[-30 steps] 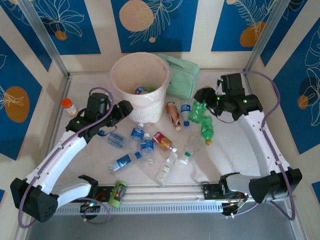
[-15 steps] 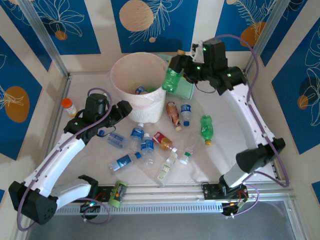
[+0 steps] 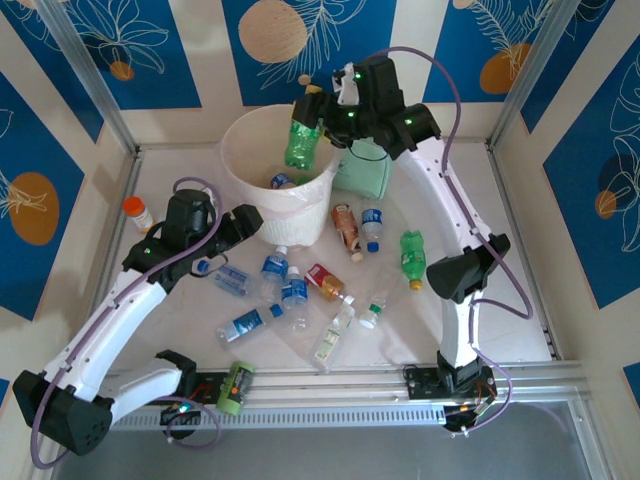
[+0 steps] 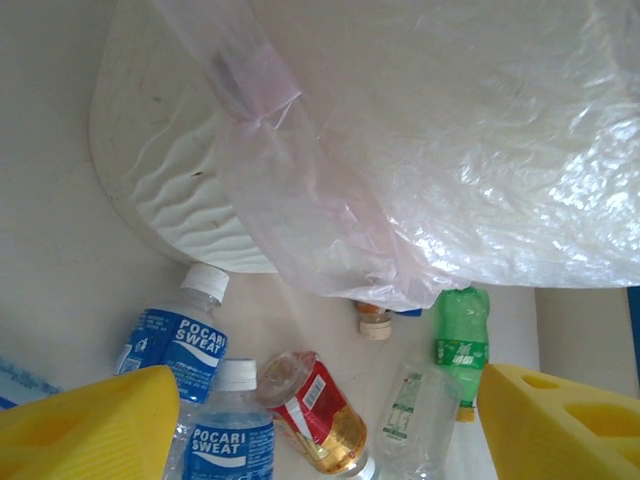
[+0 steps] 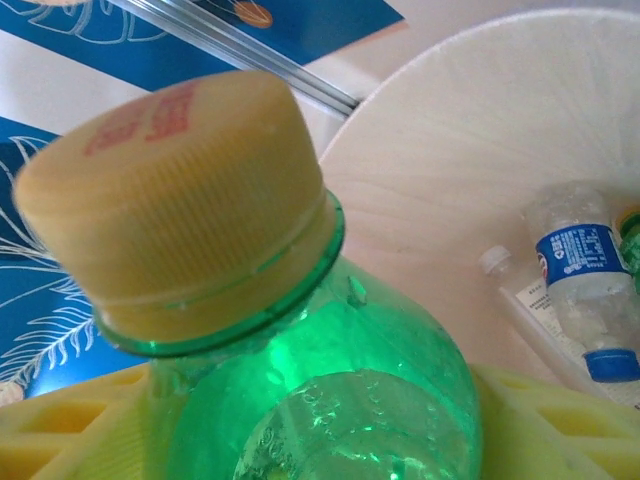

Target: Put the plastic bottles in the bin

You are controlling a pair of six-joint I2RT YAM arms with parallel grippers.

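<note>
Top view: right gripper (image 3: 318, 105) clamped on a green bottle (image 3: 303, 143), held neck-up above the mouth of the bin (image 3: 240, 130); left gripper (image 3: 250, 218) raised beside the bin, jaws apart, empty; loose bottles (image 3: 290, 290) lie on the table (image 3: 480, 300) near the bin.
Left wrist: yellow fingers (image 4: 90, 420) spread wide; bin wall ahead; blue-labelled bottles (image 4: 175, 340) below.
Right wrist: green bottle pressed between both fingers; blue-capped bottle (image 5: 580, 280) lies inside the bin.

We see a green soda bottle (image 3: 302, 143), yellow cap up, hanging over the cream bag-lined bin (image 3: 250, 150), a blue-labelled bottle (image 3: 281, 181) inside, some ten other bottles (image 3: 294, 291) lying scattered before it
</note>
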